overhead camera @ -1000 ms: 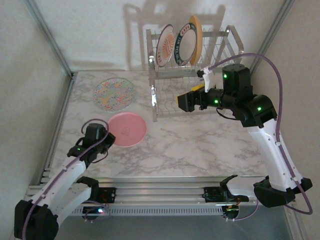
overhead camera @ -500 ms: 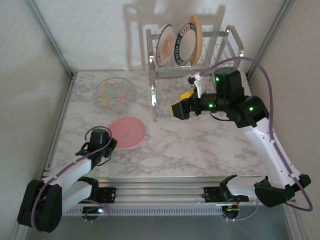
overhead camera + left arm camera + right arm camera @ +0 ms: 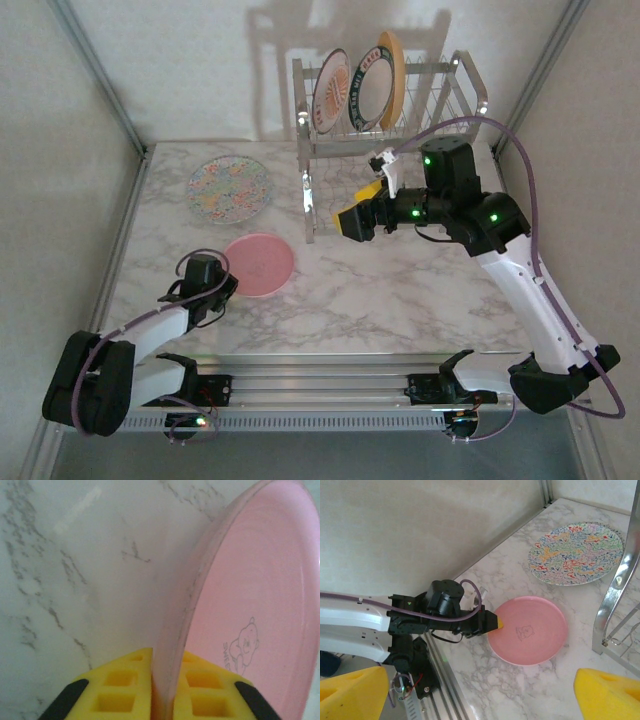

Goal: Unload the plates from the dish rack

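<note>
The left fingers (image 3: pixel 222 283) are closed on the rim of the pink plate (image 3: pixel 262 264), with a yellow pad pressed to each side of the edge. The rest of that plate spreads out ahead of them, flat or nearly so on the marble tabletop (image 3: pixel 400 290). Farther out beyond these fingers the floral plate (image 3: pixel 228 188) lies flat, apart from the pink one.

The right fingers (image 3: pixel 355 208) are spread wide with nothing between them, held above the tabletop. From them, the pink plate lies ahead and below, and the floral plate lies beyond it. A chrome post of the rack (image 3: pixel 455 95) stands just to their right in the wrist view. Up on the rack, behind these fingers, three plates stand on edge side by side: the sunburst plate (image 3: pixel 330 92), the green-rimmed plate (image 3: pixel 370 85) and the yellow plate (image 3: pixel 392 65)
</note>
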Controlling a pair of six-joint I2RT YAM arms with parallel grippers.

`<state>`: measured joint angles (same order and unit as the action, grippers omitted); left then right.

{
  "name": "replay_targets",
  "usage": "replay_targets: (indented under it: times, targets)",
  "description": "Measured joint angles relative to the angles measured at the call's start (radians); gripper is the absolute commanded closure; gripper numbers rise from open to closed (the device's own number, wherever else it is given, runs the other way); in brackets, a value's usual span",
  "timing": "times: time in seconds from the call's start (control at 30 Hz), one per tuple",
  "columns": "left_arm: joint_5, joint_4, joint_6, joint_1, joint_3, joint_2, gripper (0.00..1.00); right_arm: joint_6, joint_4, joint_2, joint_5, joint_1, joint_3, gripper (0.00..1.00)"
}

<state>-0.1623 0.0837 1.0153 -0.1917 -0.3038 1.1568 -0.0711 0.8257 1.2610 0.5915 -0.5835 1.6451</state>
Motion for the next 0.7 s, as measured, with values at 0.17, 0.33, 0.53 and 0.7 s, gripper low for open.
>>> replay_targets:
  times: [0.17,0.33,0.53,0.7]
  targets:
    - [0.002,-0.024,-0.024,0.000,-0.017,0.003,0.65,-0.003,-0.013,0.000,-0.016,-0.006,0.000,0.05]
    - [0.002,-0.067,-0.035,0.000,-0.035,0.003,0.55,-0.003,-0.024,0.001,-0.042,-0.006,0.000,0.05]
    - [0.002,-0.112,-0.051,0.000,-0.077,-0.007,0.39,-0.006,-0.044,0.001,-0.117,-0.007,0.002,0.05]
    - [0.005,-0.168,-0.050,0.000,-0.109,-0.045,0.24,-0.010,-0.071,0.000,-0.271,-0.010,0.031,0.06]
